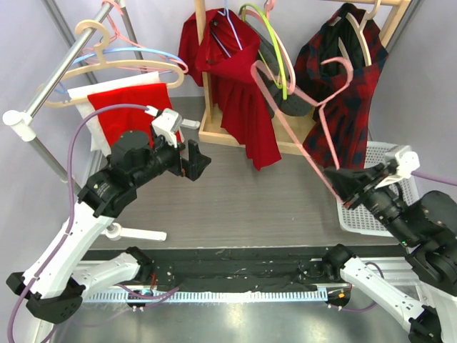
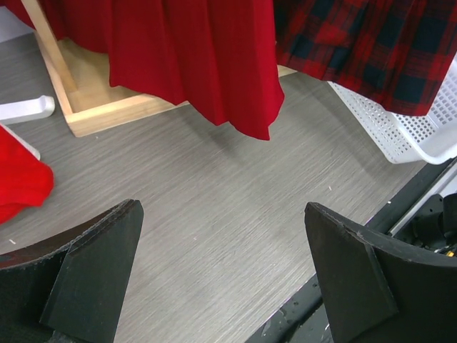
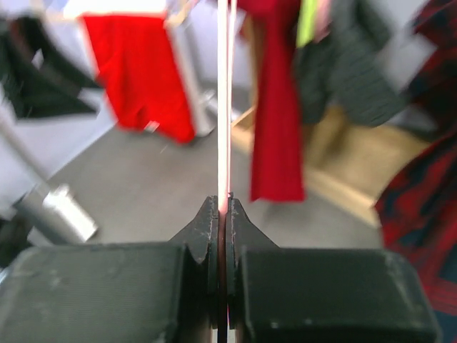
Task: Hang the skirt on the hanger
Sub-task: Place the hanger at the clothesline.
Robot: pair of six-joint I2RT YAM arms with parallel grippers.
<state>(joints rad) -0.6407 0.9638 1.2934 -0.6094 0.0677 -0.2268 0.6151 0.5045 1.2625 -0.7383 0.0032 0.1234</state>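
My right gripper (image 1: 344,187) is shut on the lower bar of a pink hanger (image 1: 296,132), which slants up and left toward the wooden rack. In the right wrist view the hanger bar (image 3: 225,100) runs straight up from the closed jaws of the gripper (image 3: 223,204). A red skirt (image 1: 132,114) is draped on a wooden hanger on the metal rail at the left, and it shows blurred in the right wrist view (image 3: 136,71). My left gripper (image 1: 196,161) is open and empty above the table, to the right of the skirt. In its own view the left gripper (image 2: 221,279) hangs over bare table.
A wooden rack (image 1: 214,132) at the back holds a red garment (image 1: 246,114), a dark patterned one and a plaid dress (image 1: 343,107). A white basket (image 1: 389,153) stands at the right. Several empty hangers (image 1: 121,61) hang on the metal rail. A white rail foot (image 1: 139,232) lies at the front left.
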